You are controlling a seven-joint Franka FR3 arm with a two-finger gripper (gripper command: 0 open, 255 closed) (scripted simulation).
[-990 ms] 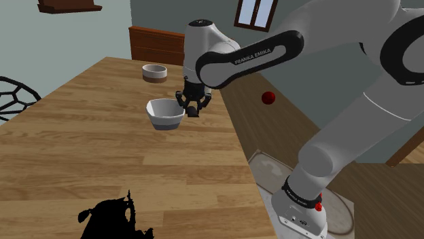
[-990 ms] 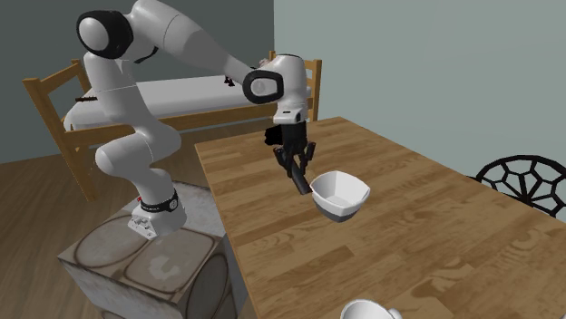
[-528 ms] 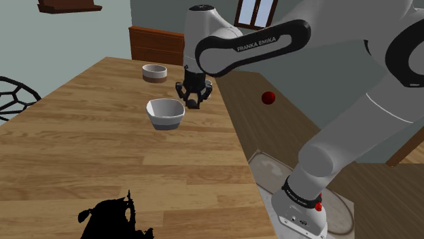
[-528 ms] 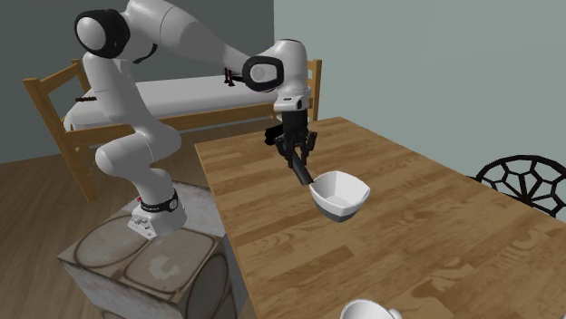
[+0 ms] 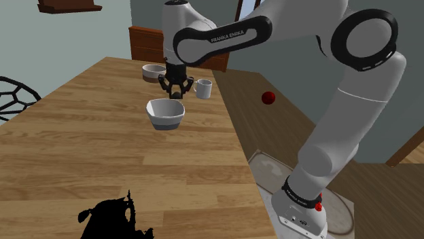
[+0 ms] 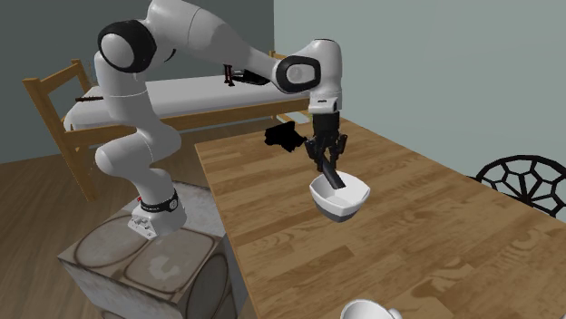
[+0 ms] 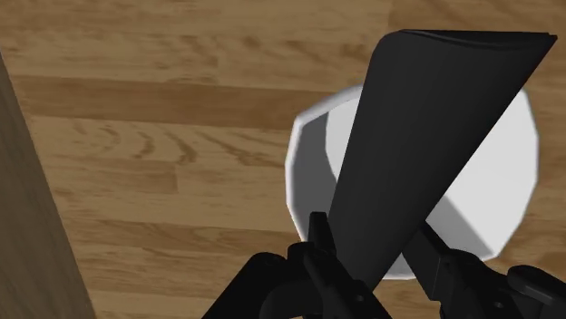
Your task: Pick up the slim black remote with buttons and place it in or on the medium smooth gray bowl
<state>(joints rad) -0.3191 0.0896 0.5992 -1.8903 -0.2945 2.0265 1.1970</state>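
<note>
One black wire-frame chair [image 5: 13, 95] pokes in at the far left of my shoulder view. A jagged black shape [image 5: 112, 216] (I can't make out what it is) lies on the wooden table [image 5: 81, 149] near the bottom edge. Moving right along the tabletop, I see a small banded bowl [image 5: 154, 72] towards the far end. Nearer me is the pale grey bowl [image 5: 165, 114], with the gripper [image 5: 174, 91] hanging just above its far rim. Right of that, a white mug [image 5: 202, 88] stands close to the table's edge. Beyond the edge a red ball [image 5: 268, 98] shows against the wooden floor. The stand [image 5: 306, 214] sits in the lower right corner.

In the second exterior view, a wooden bed [image 6: 54, 100] lies at the left, behind the arm [image 6: 181, 36]. From there the arm reaches rightwards over the table to the gripper [image 6: 324, 167]. Its fingers are pinched on the upper end of the slim black remote [image 6: 334, 178]. The remote slants down from them into the mouth of the pale grey bowl [image 6: 343, 207]. I can't tell whether its low end touches the inside of the bowl. A black wire-frame chair [image 6: 531, 186] stands at that view's right edge.

On my wrist view the two fingers [image 7: 317, 240] clasp the slim black remote [image 7: 426, 127] between them. Its flat dark face stretches away from the gripper over the pale grey bowl [image 7: 304, 154], covering much of the white hollow, with wooden table [image 7: 136, 136] all around the bowl.
</note>
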